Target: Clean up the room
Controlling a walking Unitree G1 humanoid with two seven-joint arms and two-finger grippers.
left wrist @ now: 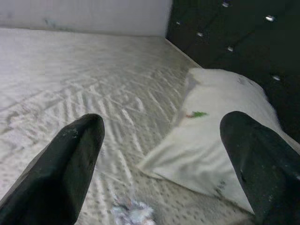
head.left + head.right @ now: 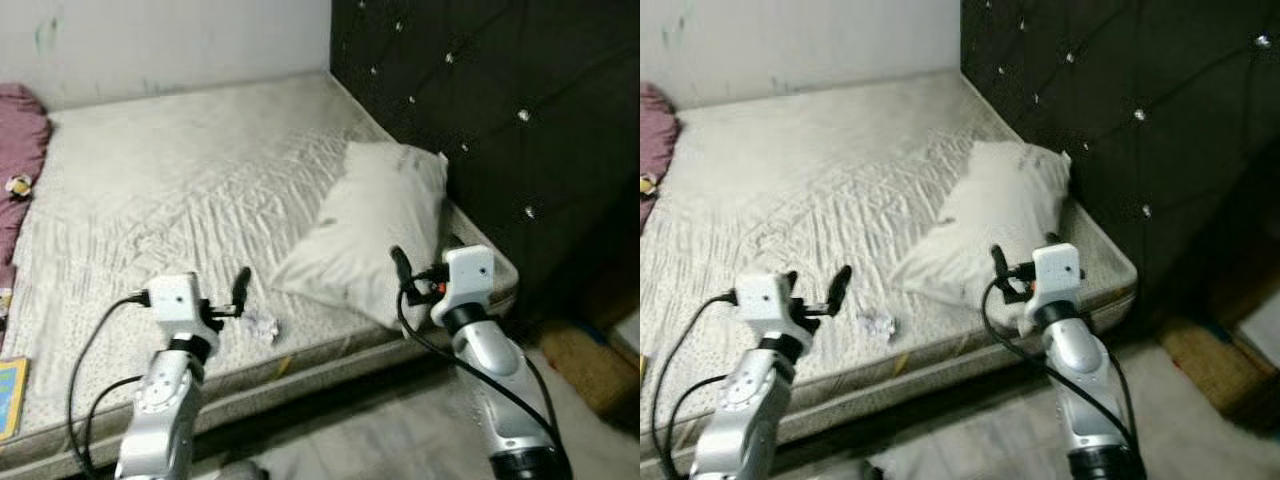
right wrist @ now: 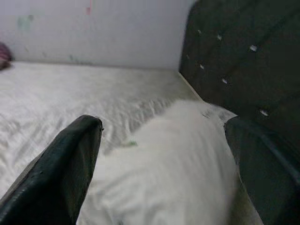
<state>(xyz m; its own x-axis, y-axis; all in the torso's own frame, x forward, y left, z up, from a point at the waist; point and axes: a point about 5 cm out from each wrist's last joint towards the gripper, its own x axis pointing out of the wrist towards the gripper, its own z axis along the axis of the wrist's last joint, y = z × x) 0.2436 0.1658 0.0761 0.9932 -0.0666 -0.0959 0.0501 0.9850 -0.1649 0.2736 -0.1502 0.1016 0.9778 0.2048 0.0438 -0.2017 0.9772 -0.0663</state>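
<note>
A small crumpled scrap of paper (image 2: 260, 325) lies on the pale mattress (image 2: 180, 170) near its front edge. My left gripper (image 2: 817, 287) hovers just left of it and a little above the sheet, fingers open and empty; the left wrist view shows the scrap (image 1: 133, 211) low between the spread fingers (image 1: 70, 159). A white pillow (image 2: 375, 225) lies askew against the black headboard. My right gripper (image 2: 410, 280) is at the pillow's near corner, open with nothing in it; in the right wrist view the pillow (image 3: 178, 159) sits between the fingers (image 3: 70, 159).
The black tufted headboard (image 2: 500, 110) rises on the right. A purple blanket (image 2: 18, 150) with printed cartoon figures (image 2: 18, 184) lies at the mattress's far left, and a colourful book (image 2: 10, 395) at its near left. A cardboard box (image 2: 585, 360) stands on the floor at right.
</note>
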